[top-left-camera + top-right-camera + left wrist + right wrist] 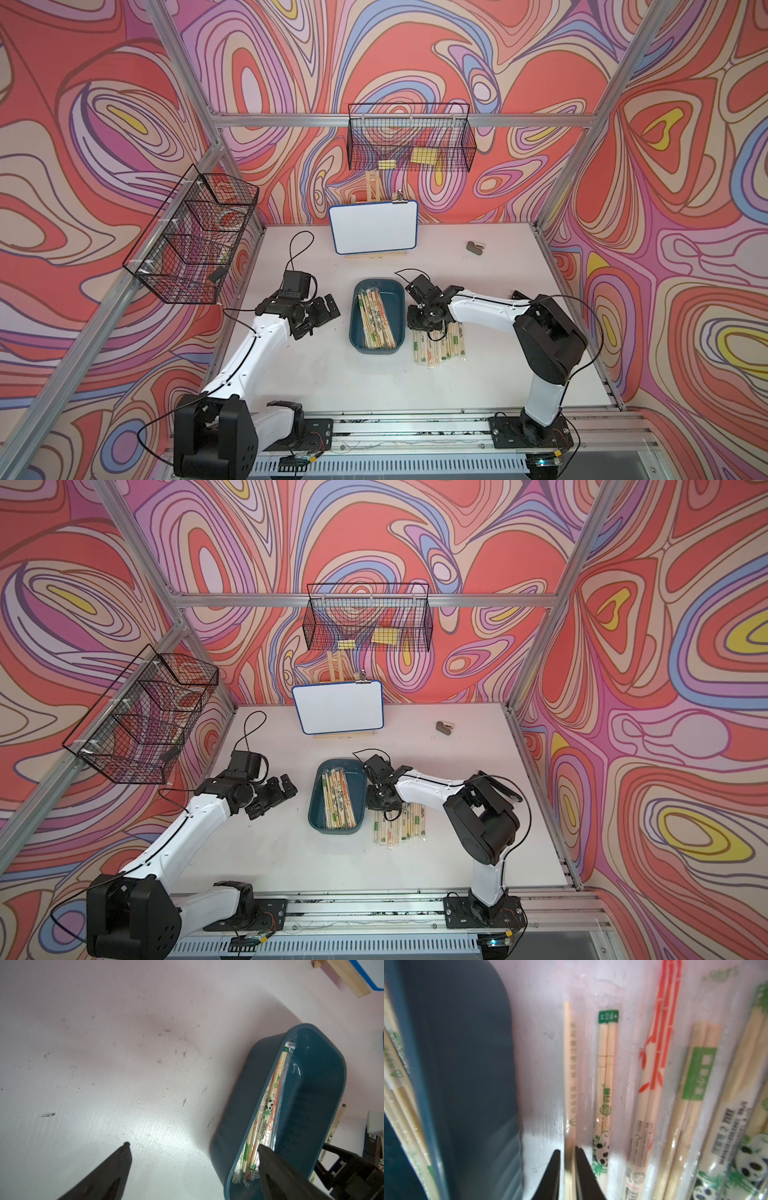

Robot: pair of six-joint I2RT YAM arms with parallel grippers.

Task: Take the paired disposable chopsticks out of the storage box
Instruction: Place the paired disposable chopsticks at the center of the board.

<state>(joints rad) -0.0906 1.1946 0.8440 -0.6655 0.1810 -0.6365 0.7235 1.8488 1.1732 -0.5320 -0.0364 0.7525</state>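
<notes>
Where chopsticks (567, 1043) lie, right end effector (567, 1148) straddles them.

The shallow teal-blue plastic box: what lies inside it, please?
Sleeved pale bamboo chopstick pairs fill much of the box; the rest is bare. Anything under them is hidden.

High over the near edge of the table (311, 374) in both top views, facing down toward the back wall (415, 50). Near, slanting at the storage box (239, 1105), from the left wrist. Close over paired disposable chopsticks (606, 1059) from the right wrist; box shared by all four.
</notes>
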